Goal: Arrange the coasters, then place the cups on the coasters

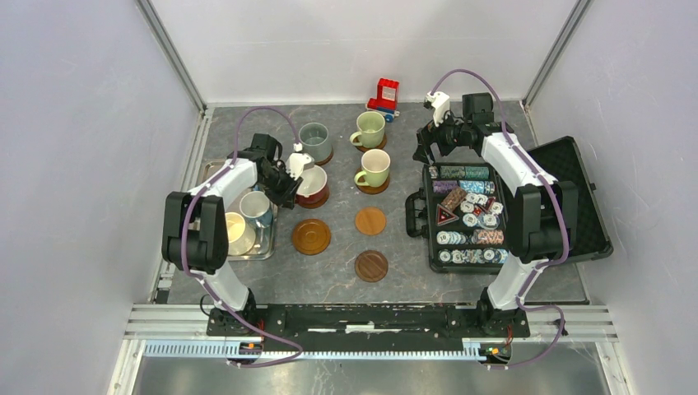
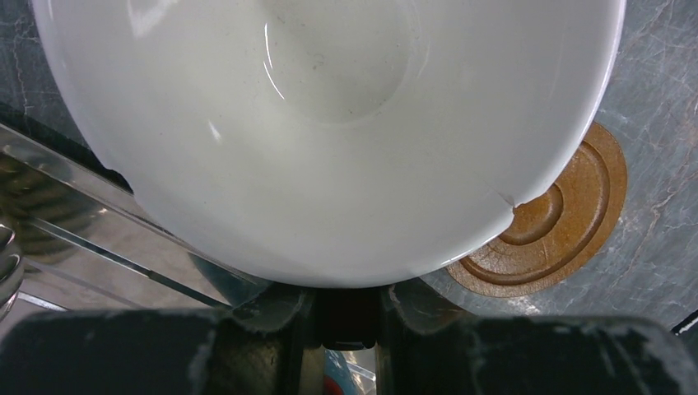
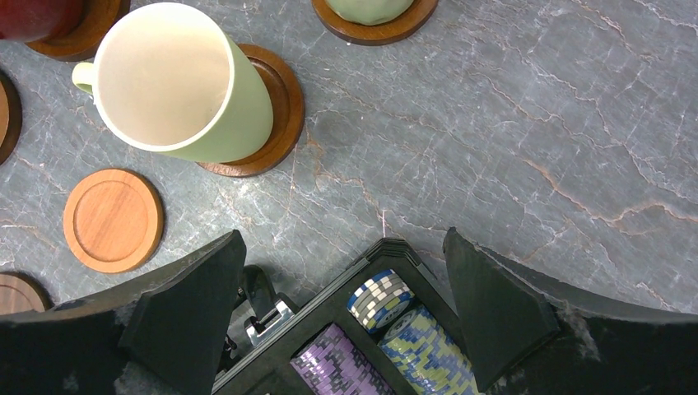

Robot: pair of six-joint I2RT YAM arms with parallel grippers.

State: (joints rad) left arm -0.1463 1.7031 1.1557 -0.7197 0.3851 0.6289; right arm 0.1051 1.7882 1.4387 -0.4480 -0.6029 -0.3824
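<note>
Left gripper (image 2: 347,300) pinches the handle of a cream-and-brown mug (image 2: 329,123), a ringed coaster (image 2: 568,214) showing just past it on the right. Right gripper (image 3: 343,243), jaws spread wide, hangs over the chip case (image 3: 325,300); ahead-left, a green mug (image 3: 177,82) sits on its saucer (image 3: 284,99)

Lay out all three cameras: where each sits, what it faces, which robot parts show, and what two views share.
Top external: fixed above and behind the bases, looking down on the table; left arm and right arm show whole.
Left wrist: on the left arm, looking into the cream-and-brown mug, whose handle the left gripper clamps.
Right wrist: above the chip case, facing down; the open right gripper frames the bottom.
Shared: the pale green mug appears in right wrist and top external.
</note>
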